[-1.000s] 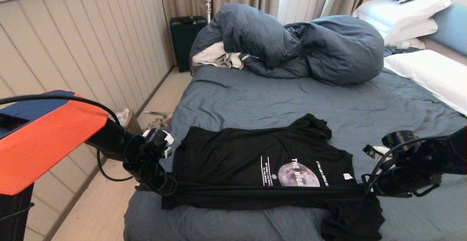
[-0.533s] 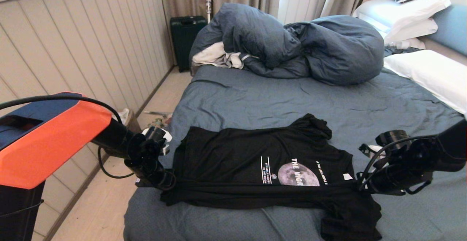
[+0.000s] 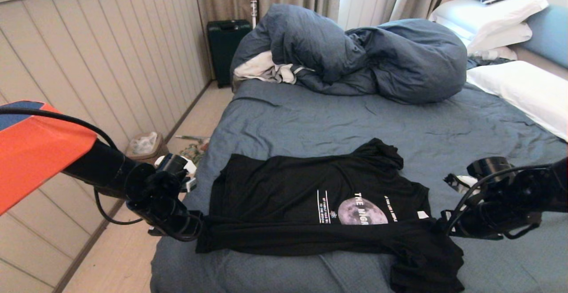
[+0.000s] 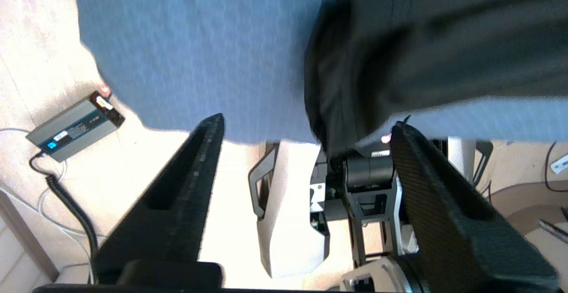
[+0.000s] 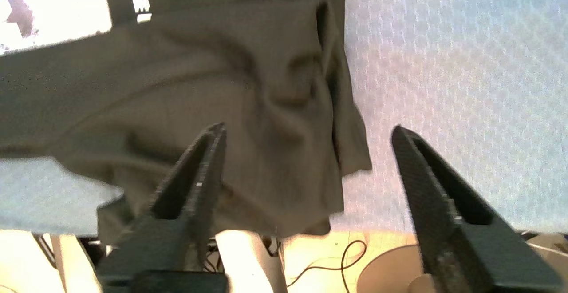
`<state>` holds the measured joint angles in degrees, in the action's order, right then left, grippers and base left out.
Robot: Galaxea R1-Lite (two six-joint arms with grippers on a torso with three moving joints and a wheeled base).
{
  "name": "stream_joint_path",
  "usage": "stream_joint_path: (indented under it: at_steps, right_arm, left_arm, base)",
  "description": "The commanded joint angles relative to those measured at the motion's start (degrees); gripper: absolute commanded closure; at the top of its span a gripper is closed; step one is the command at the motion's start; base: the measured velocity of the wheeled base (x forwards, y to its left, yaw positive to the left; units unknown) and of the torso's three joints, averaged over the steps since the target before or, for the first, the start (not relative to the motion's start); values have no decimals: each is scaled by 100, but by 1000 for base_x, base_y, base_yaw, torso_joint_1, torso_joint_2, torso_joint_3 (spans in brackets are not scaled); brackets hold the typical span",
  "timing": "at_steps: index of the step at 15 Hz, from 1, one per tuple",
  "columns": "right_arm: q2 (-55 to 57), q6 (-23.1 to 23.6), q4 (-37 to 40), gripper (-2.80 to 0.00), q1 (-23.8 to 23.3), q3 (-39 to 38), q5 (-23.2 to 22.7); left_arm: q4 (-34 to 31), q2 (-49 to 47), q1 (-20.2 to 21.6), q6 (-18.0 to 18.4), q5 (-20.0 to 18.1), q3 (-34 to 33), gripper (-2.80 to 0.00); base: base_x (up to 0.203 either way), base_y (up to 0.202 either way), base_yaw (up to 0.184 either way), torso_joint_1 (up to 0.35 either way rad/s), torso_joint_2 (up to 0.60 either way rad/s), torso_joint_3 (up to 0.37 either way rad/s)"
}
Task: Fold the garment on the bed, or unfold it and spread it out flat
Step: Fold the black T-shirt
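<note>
Bed (image 3: pixel 310 120): carries garment near front edge.
Garment (image 3: pixel 284 195): near long edge folded over the body, one sleeve bunched at right; more folds left.
Left claw (image 4: pixel 306 128): wide, empty, beside hem.
Right claw (image 5: pixel 306 133): wide, empty, above sleeve.

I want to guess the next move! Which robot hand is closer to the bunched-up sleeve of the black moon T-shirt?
The right hand. It hangs open above the crumpled sleeve of the black moon-print T-shirt. The left hand is open at the opposite end.
</note>
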<state>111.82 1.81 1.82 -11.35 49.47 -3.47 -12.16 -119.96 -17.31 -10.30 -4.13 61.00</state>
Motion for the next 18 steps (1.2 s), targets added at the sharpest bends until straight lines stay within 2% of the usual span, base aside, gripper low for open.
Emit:
stream_joint_path:
  at_steps: [1, 2, 3, 4, 6, 7, 9, 11, 13, 15, 16, 18]
  right_arm:
    - [-256, 4, -5, -280, -16, -109, -13]
    - [-363, 12, 0, -280, -41, -149, -29]
    - [-542, 30, 3, -280, -65, -259, -60]
    - [-726, 56, -1, 0, -76, -479, -91]
    - [-1025, 165, -26, 0, -94, -955, -180]
    - [-1082, 361, -143, 0, -125, -1236, -288]
    - [-1063, 671, -750, 0, -259, -1763, -475]
    - [-1025, 782, -1146, 0, -308, -2273, -509]
    - [-910, 1000, -1600, 0, -353, -2678, -521]
    - [-573, 1067, -1954, 0, -351, -2755, -518]
    - [-292, 1071, -2106, -280, -354, -2751, -511]
    - [111, 1096, -2861, -280, -340, -2939, -493]
  left_arm:
    - [-3, 252, 0, -20, -5, -147, -280]
    - [-26, 329, 2, -37, -9, -172, -280]
    - [-11, 469, 18, -41, -9, -335, 0]
    - [-1, 670, 40, -41, -12, -512, 0]
    - [21, 1066, 72, -42, -59, -1045, 0]
    - [99, 1216, 87, -52, -122, -1307, 0]
    - [710, 1351, 133, -231, -331, -1795, 0]
    - [1368, 1341, 138, -436, -337, -2206, 0]
    - [1718, 1384, 137, -462, -387, -2560, 0]
    - [2049, 1458, 131, -464, -387, -2769, 0]
    - [2068, 1459, 131, -464, -387, -2788, 0]
    - [2092, 1484, 123, -464, -402, -2883, 0]
  base:
    - [0, 0, 0, 0, 0, 0]
    - [0, 0, 0, 0, 0, 0]
    - [0, 0, 0, 0, 0, 0]
    - [0, 0, 0, 0, 0, 0]
    - [0, 0, 0, 0, 0, 0]
    - [0, 0, 0, 0, 0, 0]
    - [0, 0, 0, 0, 0, 0]
    - [0, 0, 0, 0, 0, 0]
    - [0, 0, 0, 0, 0, 0]
    - [0, 0, 0, 0, 0, 0]
    - [0, 0, 0, 0, 0, 0]
    - [0, 0, 0, 0, 0, 0]
